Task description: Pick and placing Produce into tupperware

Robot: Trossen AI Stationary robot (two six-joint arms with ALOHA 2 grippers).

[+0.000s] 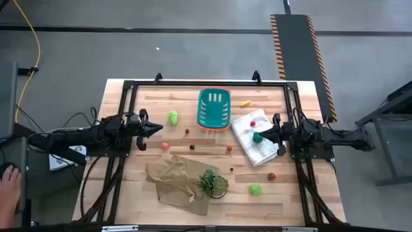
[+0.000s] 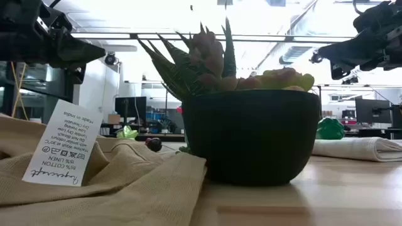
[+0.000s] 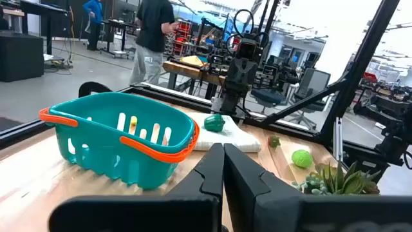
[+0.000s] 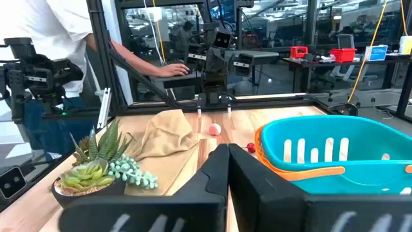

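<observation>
cloth tag (image 2: 61,145) – "85% COTTON, 15% LINEN"

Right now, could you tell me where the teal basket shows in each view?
High view: teal basket, top centre of the table.
Low view: not visible.
Left wrist view: left of centre.
Right wrist view: lower right.
Shared landmark: the potted plant.
</observation>
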